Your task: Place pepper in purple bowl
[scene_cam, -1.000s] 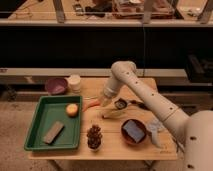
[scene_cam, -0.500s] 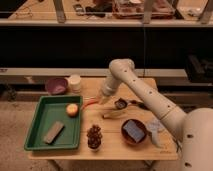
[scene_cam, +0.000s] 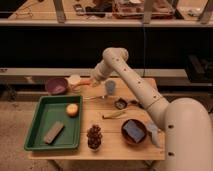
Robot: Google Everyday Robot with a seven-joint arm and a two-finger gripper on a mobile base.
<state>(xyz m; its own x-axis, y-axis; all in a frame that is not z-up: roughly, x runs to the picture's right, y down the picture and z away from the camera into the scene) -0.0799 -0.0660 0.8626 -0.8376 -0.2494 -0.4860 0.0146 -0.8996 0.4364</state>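
The purple bowl (scene_cam: pixel 56 86) stands at the table's back left, with a cream cup (scene_cam: pixel 74 79) just to its right. My gripper (scene_cam: pixel 93 81) hangs from the arm that reaches in from the right, a little right of the cup and above the table. It is shut on the pepper (scene_cam: pixel 83 83), a slim orange-red piece that sticks out to the left toward the cup and the bowl. The pepper is off the table and is not over the bowl.
A green tray (scene_cam: pixel 40 140) at the front left holds a round yellow-orange fruit (scene_cam: pixel 72 110) and a grey block (scene_cam: pixel 53 131). A blue cup (scene_cam: pixel 110 87), a pale yellow piece (scene_cam: pixel 114 115), a pine cone (scene_cam: pixel 94 136) and a dark brown bowl (scene_cam: pixel 134 131) stand on the table.
My gripper has moved left and back from the middle of the table, carrying the pepper toward the cup and the purple bowl.
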